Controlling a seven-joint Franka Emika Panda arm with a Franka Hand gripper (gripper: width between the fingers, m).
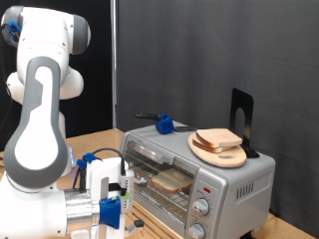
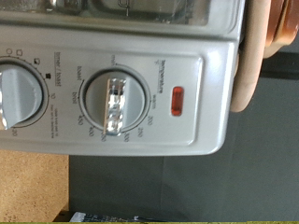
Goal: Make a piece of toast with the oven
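Gripper (image 1: 113, 199): white with blue fittings, low in front of the oven (image 1: 199, 171); fingers fully open. Oven: boxy brushed silver, glass door, ribbed round knob (image 2: 114, 97), oblong red light (image 2: 177, 100). Toast (image 1: 171, 179): pale slice on the rack inside. Round wooden board (image 1: 221, 151) on top carries more bread.

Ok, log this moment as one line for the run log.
pincer: in front of oven, nothing seen held | toast: inside on rack | red light: off | bread on round board: atop oven
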